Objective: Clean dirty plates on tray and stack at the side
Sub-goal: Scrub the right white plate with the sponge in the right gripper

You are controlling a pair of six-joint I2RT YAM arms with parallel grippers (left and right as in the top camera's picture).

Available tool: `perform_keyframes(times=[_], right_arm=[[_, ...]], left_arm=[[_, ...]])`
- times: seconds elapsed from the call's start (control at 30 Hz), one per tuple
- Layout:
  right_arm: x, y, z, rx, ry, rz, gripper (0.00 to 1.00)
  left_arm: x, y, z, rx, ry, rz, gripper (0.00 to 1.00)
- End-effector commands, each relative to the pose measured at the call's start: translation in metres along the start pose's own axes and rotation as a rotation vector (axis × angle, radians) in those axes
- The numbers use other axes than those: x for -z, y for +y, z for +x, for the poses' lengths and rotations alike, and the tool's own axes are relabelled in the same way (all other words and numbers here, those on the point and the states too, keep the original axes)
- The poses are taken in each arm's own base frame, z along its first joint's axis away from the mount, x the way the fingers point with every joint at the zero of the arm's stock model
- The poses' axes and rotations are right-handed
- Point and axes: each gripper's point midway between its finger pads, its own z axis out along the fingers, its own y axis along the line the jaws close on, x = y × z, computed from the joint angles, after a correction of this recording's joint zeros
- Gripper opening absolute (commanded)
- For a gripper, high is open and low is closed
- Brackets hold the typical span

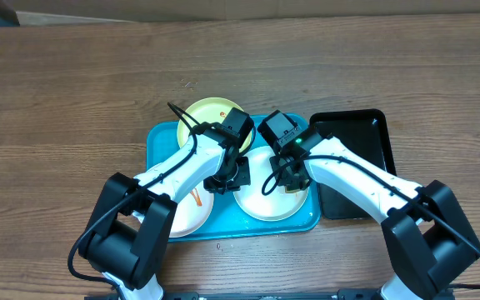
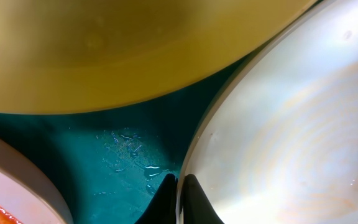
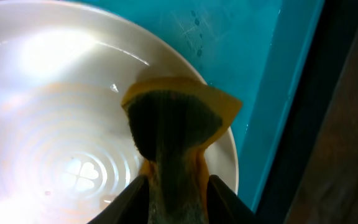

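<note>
Tray [image 1: 163, 142] holds three plates [image 1: 207, 112]; right hand [image 3: 178, 193] grips sponge [image 3: 173, 124] on white plate [image 3: 55, 124].

Robot lab bench: two arms [image 1: 182, 171] fixed at wood-grain table [image 1: 73, 83], staged dish tray [image 1: 161, 142].

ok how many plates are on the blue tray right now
3. A yellow-green plate at the far edge of the tray, a smeared white plate near left, a second white plate near right. The arms hide part of the tray.
</note>
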Motion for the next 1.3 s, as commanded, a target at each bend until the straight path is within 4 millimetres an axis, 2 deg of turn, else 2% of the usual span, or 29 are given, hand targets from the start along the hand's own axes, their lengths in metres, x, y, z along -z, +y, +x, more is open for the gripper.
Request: perform_keyframes(times=[0.0,0.07,0.1,0.3,0.37,0.5,0.73,1.03,1.27], right_arm=[[-0.011,0.001,0.013,-0.019,0.018,-0.011,0.21],[-0.018,0.001,0.018,-0.019,0.02,-0.018,0.05],[-0.023,0.001,0.022,-0.019,0.023,-0.016,0.04],[-0.036,-0.005,0.044,-0.024,0.075,-0.009,0.04],[-0.036,0.004,0.052,-0.019,0.112,-0.065,0.04],[-0.028,0.036,0.065,0.03,0.182,-0.258,0.04],[-0.024,0.045,0.071,0.052,0.212,-0.324,0.04],[-0.02,0.049,0.065,0.054,0.203,-0.339,0.04],[0.004,0.059,0.031,0.057,0.145,-0.464,0.04]], left_arm=[[-0.001,0.005,-0.002,0.028,-0.001,-0.014,0.04],[-0.001,0.005,-0.002,0.028,0.0,-0.015,0.04],[-0.001,0.005,-0.002,0.028,0.0,-0.015,0.04],[-0.001,0.005,-0.003,0.028,-0.001,-0.014,0.04],[-0.001,0.005,-0.003,0.028,-0.001,-0.014,0.04],[-0.001,0.005,-0.003,0.028,-0.001,-0.014,0.04],[-0.001,0.005,-0.003,0.028,-0.003,-0.012,0.04],[-0.001,0.004,-0.004,0.027,-0.007,-0.01,0.04],[-0.001,0.004,-0.004,0.026,-0.007,-0.01,0.04]])
